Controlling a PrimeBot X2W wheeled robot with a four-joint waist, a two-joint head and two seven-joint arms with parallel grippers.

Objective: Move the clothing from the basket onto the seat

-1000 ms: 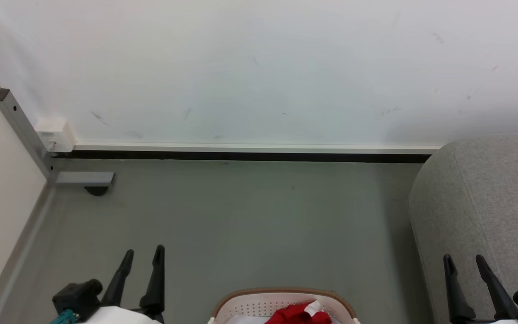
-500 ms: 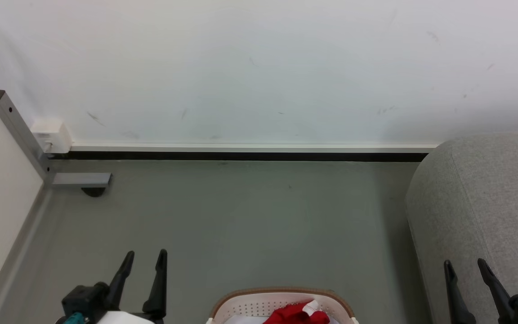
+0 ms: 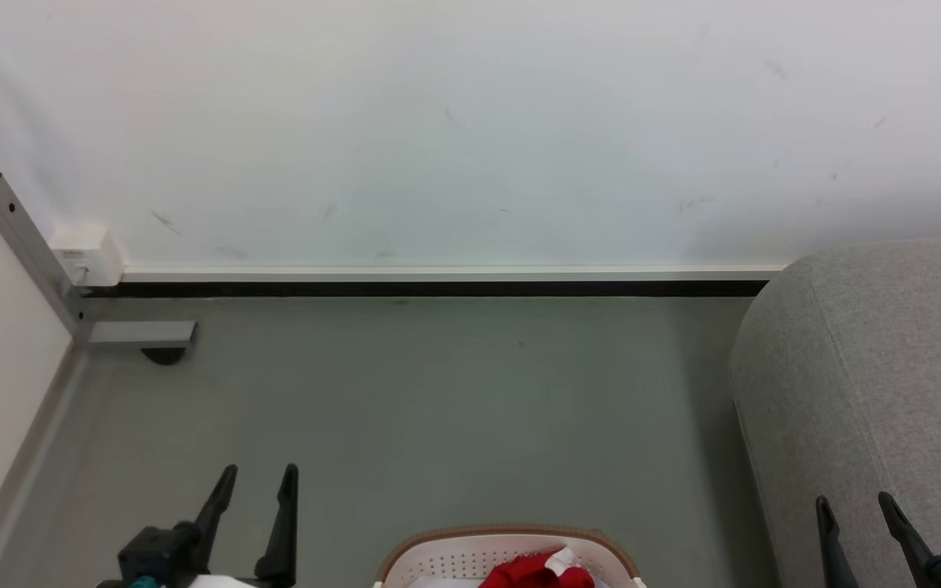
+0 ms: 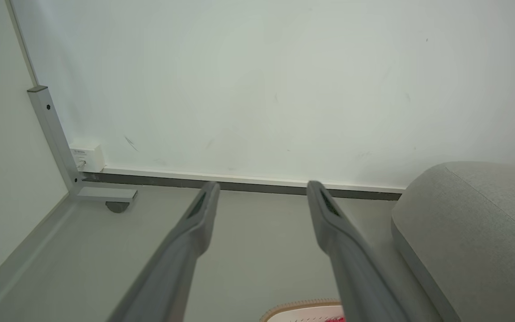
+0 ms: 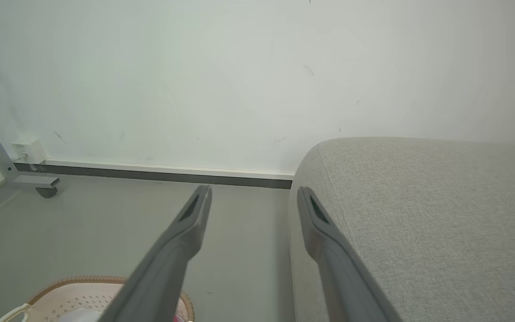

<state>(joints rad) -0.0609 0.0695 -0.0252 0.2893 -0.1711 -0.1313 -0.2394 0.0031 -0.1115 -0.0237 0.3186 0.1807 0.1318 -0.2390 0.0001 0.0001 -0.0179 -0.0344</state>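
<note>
The cream basket (image 3: 454, 555) with its brown rim sits on the floor at the bottom centre of the head view, the red clothing (image 3: 536, 573) with a white tag bunched inside it. To its right rises the light grey seat (image 3: 871, 384), which is also large in the right wrist view (image 5: 418, 214). My left gripper (image 3: 258, 472) hangs open to the left of the basket, nothing between its fingers. My right gripper (image 3: 854, 500) is open too, in front of the seat's rounded end. The basket's rim peeks in low in both wrist views (image 4: 302, 306) (image 5: 78, 281).
A white wall with a dark skirting strip (image 3: 438, 287) closes the far side of the grey floor. At the left corner stand a grey metal post (image 3: 25, 245) with a foot and caster (image 3: 164, 354), and a small white wall box (image 3: 85, 249).
The whole head view has drifted slightly, so the camera moved. Both grippers sit a little lower in the picture than a second ago and remain open.
</note>
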